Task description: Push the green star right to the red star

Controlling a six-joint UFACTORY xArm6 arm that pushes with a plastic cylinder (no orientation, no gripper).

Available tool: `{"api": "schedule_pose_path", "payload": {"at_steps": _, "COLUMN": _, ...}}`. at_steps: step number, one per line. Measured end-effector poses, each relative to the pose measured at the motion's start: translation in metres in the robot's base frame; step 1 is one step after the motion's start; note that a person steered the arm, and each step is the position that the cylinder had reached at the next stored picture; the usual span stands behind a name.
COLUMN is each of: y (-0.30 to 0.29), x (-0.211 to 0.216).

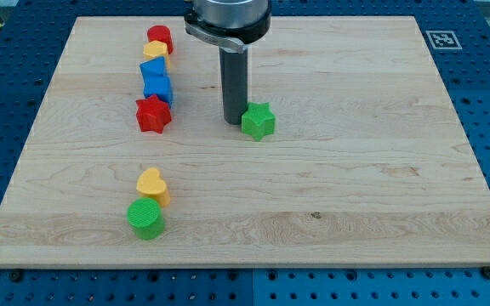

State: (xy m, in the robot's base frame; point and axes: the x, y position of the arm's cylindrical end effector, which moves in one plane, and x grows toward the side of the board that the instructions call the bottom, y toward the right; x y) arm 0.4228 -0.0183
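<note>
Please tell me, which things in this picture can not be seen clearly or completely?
- My tip: whether it touches the green star cannot be told in the camera view; they overlap.
- Arm: cut off by the view's top.
- Red block and yellow block at the column's top: shapes unclear, too small and crowded.
- Blue blocks: they merge; their number and shape are unclear.
- Marker on the board's corner: pattern too small to read.

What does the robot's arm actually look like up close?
No pincer here: a round, silvery-grey metal housing with a dark band at the view's top, then a straight dark cylindrical rod. My tip ends beside the green star, on its left in the view. No cables or markings show.
</note>
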Motion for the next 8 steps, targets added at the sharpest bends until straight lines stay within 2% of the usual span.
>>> {"api": "schedule_pose_path", "payload": {"at_steps": 3, "y": -0.031, "x": 0.010}}
{"api": "schedule_pose_path", "payload": {"at_steps": 4, "y": -0.042, "x": 0.002}}
{"api": "schedule_pose_path", "payload": {"at_steps": 5, "y": -0.034, "x": -0.032}}
{"api": "schedule_pose_path", "payload": {"at_steps": 6, "y": 0.017, "x": -0.045}}
{"api": "schedule_pose_path", "payload": {"at_steps": 7, "y": 0.088, "x": -0.036}}
{"api": "schedule_pose_path", "payload": {"at_steps": 8, "y": 0.098, "x": -0.011}}
